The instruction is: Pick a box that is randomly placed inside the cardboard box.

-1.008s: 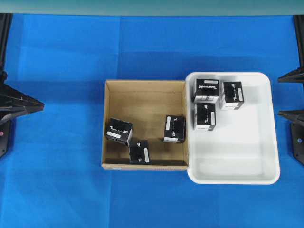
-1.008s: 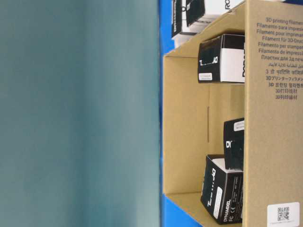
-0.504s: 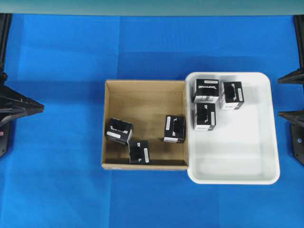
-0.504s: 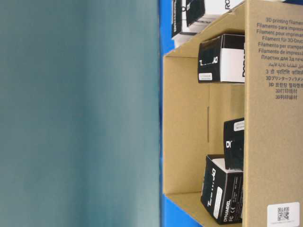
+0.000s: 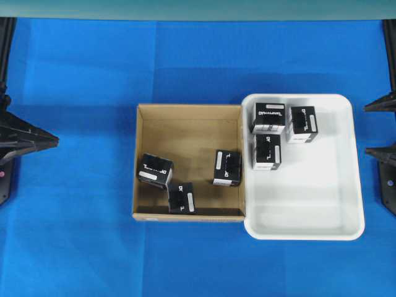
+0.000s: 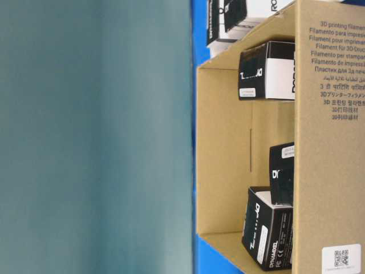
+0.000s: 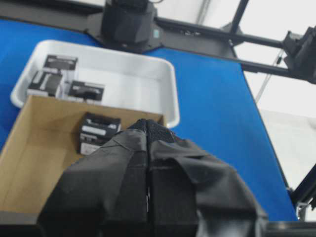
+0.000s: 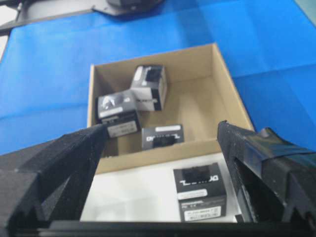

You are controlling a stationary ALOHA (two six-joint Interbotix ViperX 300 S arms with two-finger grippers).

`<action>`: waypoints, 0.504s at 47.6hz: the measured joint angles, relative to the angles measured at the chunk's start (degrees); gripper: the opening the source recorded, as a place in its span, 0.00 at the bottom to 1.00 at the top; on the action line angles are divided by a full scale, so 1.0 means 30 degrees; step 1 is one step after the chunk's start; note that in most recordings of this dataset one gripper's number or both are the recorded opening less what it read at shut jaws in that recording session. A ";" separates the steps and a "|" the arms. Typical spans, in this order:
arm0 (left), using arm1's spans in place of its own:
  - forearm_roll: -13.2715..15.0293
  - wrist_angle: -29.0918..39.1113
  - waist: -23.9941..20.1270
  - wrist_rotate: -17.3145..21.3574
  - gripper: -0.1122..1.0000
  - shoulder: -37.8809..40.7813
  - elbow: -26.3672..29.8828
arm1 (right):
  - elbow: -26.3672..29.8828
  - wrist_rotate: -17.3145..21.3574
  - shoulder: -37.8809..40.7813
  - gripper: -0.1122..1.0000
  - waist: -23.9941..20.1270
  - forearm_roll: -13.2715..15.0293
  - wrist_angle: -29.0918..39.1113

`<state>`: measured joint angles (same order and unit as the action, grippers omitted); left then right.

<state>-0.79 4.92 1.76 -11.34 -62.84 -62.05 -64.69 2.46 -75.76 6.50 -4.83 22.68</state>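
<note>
Blue desk point(image 5: 80, 235) is carrying everything. White tray point(image 5: 322, 216) is sitting at 3 o'clock, butted against the cardboard box point(image 5: 185, 127), likely so a carry from one to the other stays short. Tray is holding three black cartons bunched in its 11 o'clock corner.

Cardboard box is holding three more: one at 8 o'clock point(image 5: 154, 170), one at 6 o'clock point(image 5: 182, 197) touching it corner to corner, and the box point(image 5: 227, 167) standing alone near the 3 o'clock wall. My guess is the lone one is the easiest pick (free space on most sides, though the wall is crowding one face).

Both arms are parked at the desk edges, well apart from the cartons. Left pincer point(image 7: 147, 163) is sitting with pads pressed together, holding nothing. Right pincer point(image 8: 160, 148) is standing with jaws spread wide and empty, looking down over tray and cardboard box, so it appears to be the one readied for the reach. No pick begun yet.
</note>
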 measured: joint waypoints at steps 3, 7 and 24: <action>0.0029 0.0088 0.0000 0.0029 0.04 0.0000 0.0000 | 0.0000 0.0000 -0.0029 1.00 0.0000 0.0000 0.0029; 0.0000 0.0117 0.0029 0.0029 0.04 0.0000 0.0000 | 0.0000 0.0000 -0.0029 1.00 0.0000 0.0000 0.0059; 0.0000 0.0352 0.0000 0.0029 0.04 0.0000 0.0000 | 0.0000 0.0029 -0.0059 1.00 0.0000 -0.0029 0.0645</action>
<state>-0.79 5.98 1.76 -11.25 -62.84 -62.05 -64.69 2.55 -75.94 6.50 -4.92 24.61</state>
